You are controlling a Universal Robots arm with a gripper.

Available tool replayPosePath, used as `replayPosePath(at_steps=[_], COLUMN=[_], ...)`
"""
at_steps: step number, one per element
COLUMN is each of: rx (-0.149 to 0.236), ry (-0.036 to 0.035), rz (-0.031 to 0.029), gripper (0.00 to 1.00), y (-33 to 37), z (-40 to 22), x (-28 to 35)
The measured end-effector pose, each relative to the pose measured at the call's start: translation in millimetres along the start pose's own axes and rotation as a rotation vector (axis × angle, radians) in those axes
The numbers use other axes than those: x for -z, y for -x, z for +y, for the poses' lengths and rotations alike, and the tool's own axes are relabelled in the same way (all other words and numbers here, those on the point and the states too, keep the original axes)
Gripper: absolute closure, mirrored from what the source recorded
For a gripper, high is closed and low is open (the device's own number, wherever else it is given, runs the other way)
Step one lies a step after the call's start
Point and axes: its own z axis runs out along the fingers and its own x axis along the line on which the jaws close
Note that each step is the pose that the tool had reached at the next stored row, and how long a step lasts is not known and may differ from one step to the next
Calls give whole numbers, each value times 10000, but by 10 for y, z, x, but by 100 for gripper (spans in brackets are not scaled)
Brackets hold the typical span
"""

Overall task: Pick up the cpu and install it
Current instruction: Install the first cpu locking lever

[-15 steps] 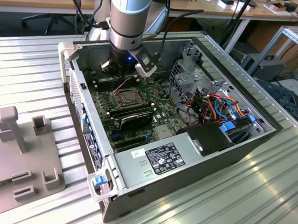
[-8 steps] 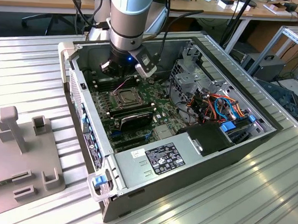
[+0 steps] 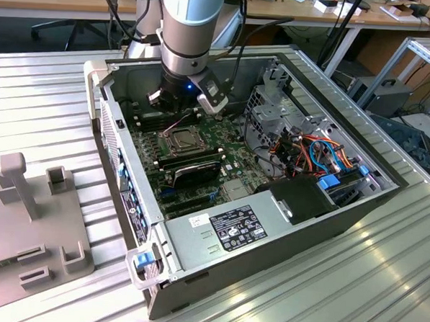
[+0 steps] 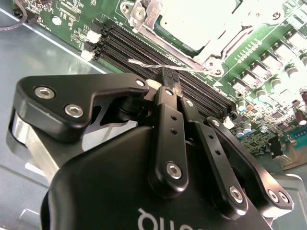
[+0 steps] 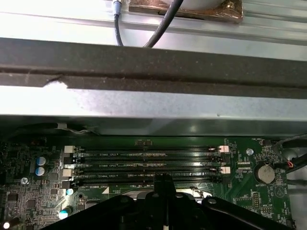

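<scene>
— What's the biggest thing there?
— An open grey sheet-metal computer case (image 3: 283, 229) lying on a ribbed aluminium table (image 3: 381, 285); inside it, a green circuit board (image 3: 147, 139) with long black memory slots (image 5: 144, 163).
— And the chip?
— The small flat square cpu with a dull silver top (image 4: 199, 19) sits in its socket on the board, under a shiny metal frame (image 4: 144, 12).
— The gripper?
— The black jointed gripper (image 4: 169, 79) hangs above the slots just beside the socket, fingertips pressed together, holding nothing.

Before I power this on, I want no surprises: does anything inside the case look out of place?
Only the thin socket lever: it seems unlatched, over the memory slots, beside the hand. Nothing looks damaged.
</scene>
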Motion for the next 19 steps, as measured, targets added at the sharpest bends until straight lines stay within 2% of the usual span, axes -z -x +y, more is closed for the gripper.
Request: replayPosePath(at_steps=[1, 2, 3, 4, 5, 10, 12, 15, 17, 19], rx=[0, 0, 0, 3, 18, 53, 71, 89, 106, 113], ry=[0, 0, -4, -37, -147, -400, -538, -676, -808, -856], rz=[1, 0, 1, 11, 15, 24, 32, 42, 51, 54], gripper=[89, 89, 89, 89, 89, 89, 89, 89, 89, 89], y=[6, 30, 33, 54, 68, 66, 64, 64, 63, 63], z=[-3, -29, -35, -37, -41, -50, -54, -51, -33, -16], x=[-6, -89, -115, -123, -145, -184, -207, -221, -234, -238])
